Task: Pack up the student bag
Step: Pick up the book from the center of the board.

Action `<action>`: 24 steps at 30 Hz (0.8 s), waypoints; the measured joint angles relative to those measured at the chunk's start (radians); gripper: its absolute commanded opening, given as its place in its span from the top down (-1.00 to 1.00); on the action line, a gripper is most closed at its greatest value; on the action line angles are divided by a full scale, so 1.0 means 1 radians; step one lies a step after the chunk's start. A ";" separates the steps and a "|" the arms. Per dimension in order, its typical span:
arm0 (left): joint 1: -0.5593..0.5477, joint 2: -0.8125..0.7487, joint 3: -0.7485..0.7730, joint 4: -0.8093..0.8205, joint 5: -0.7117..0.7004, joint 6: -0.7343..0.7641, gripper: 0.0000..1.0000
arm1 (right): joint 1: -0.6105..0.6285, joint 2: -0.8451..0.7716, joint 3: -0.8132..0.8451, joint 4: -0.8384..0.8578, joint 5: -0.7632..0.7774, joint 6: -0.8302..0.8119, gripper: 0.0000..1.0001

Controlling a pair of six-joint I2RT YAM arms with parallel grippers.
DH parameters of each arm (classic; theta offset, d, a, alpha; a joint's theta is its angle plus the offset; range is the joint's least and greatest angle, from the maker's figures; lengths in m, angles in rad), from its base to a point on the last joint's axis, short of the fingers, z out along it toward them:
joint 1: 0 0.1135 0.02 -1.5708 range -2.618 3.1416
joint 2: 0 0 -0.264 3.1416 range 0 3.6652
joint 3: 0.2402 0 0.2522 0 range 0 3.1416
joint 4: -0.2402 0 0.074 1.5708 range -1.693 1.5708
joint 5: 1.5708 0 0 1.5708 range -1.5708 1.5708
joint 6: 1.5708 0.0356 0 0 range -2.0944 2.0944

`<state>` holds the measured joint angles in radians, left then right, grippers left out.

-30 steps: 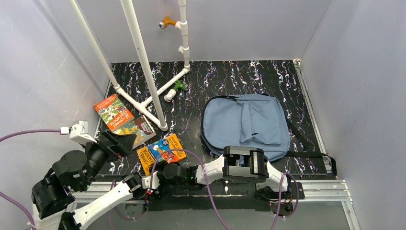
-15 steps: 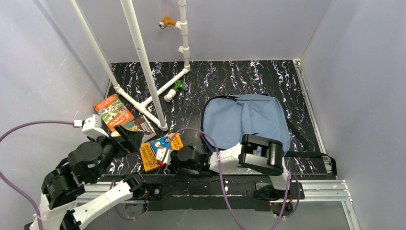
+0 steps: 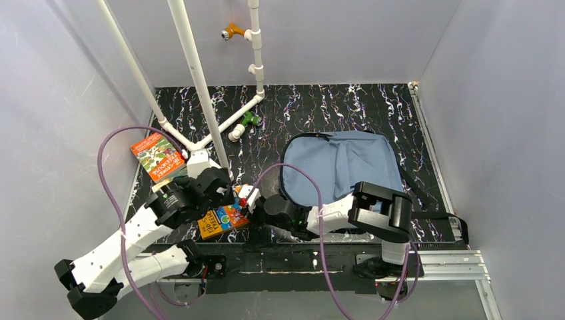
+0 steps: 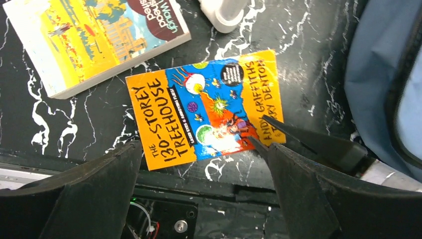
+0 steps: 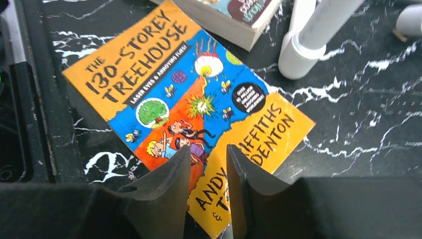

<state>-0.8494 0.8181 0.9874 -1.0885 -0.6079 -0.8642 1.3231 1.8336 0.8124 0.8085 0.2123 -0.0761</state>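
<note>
Black marbled table (image 3: 333, 107) is enclosed by pale walls, and an orange book (image 4: 204, 107) is laid flat near its front edge. The blue bag (image 3: 346, 167) is laid flat just to the right of that book. Just behind the book, a yellow-covered book (image 4: 89, 35) and the foot of a white pipe frame (image 4: 224, 12) are crowded in; a red-and-green book (image 3: 156, 155) is seen farther back to its left. The left end effector (image 4: 201, 149) is held above the orange book, spread wide. The right end effector (image 5: 209, 149) is set over the book's right edge, narrowed to a slim gap with nothing gripped.
</note>
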 measured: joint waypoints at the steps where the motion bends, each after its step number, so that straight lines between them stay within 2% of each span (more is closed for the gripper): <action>1: 0.003 0.008 -0.008 0.000 -0.008 -0.010 -0.97 | -0.001 0.008 -0.006 0.014 0.006 0.023 0.28; 3: 0.028 0.011 -0.046 0.019 -0.019 -0.037 -0.97 | -0.002 0.036 -0.013 0.032 0.024 0.061 0.32; 6: 0.132 0.031 -0.135 0.062 0.016 -0.067 -0.97 | -0.006 0.067 -0.032 0.042 0.056 0.103 0.34; 10: 0.243 0.098 -0.216 0.101 0.052 -0.119 -0.97 | -0.012 0.038 -0.085 0.066 0.110 0.134 0.34; 14: 0.280 0.080 -0.297 0.159 0.059 -0.172 -0.97 | -0.043 -0.027 -0.156 0.052 0.147 0.155 0.33; 19: 0.304 0.020 -0.440 0.267 0.069 -0.211 -0.97 | -0.071 -0.068 -0.187 -0.053 0.161 0.148 0.26; 24: 0.309 0.080 -0.460 0.307 0.065 -0.225 -0.97 | -0.071 -0.140 -0.181 -0.136 0.141 0.117 0.21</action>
<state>-0.5404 0.8986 0.5278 -0.7815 -0.5426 -1.0889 1.2518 1.6932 0.6315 0.6727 0.3531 0.0410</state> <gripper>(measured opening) 0.983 0.384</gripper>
